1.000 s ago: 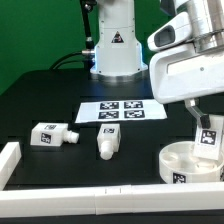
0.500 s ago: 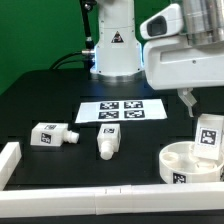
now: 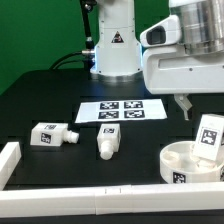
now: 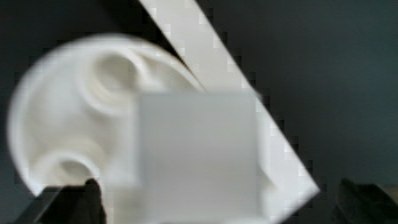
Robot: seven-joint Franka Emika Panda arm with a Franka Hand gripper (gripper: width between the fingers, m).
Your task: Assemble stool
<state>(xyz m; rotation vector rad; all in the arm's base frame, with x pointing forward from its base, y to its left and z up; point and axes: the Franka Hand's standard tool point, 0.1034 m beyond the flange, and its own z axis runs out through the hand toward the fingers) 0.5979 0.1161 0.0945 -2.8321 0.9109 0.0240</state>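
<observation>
The round white seat disc [image 3: 180, 160] lies at the exterior view's right with one tagged leg [image 3: 208, 135] standing upright in it. My gripper [image 3: 190, 108] hangs open above that leg, holding nothing. Two more legs lie on the black table: one [image 3: 50, 134] at the left, one [image 3: 107, 142] in the middle. The wrist view is blurred: the seat disc [image 4: 71, 110] and the upright leg [image 4: 205, 140] sit below my gripper [image 4: 214, 210], whose dark fingertips [image 4: 71, 205] stand wide apart on either side of the leg, not touching it.
The marker board [image 3: 115, 111] lies flat in the table's middle, in front of the robot base [image 3: 113, 50]. White border rails run along the left [image 3: 8, 160] and front [image 3: 110, 205] edges; a rail [image 4: 196, 40] also crosses the wrist view.
My gripper has drifted slightly to the exterior view's left. The leg stays standing in the seat disc. The jaws stayed open.
</observation>
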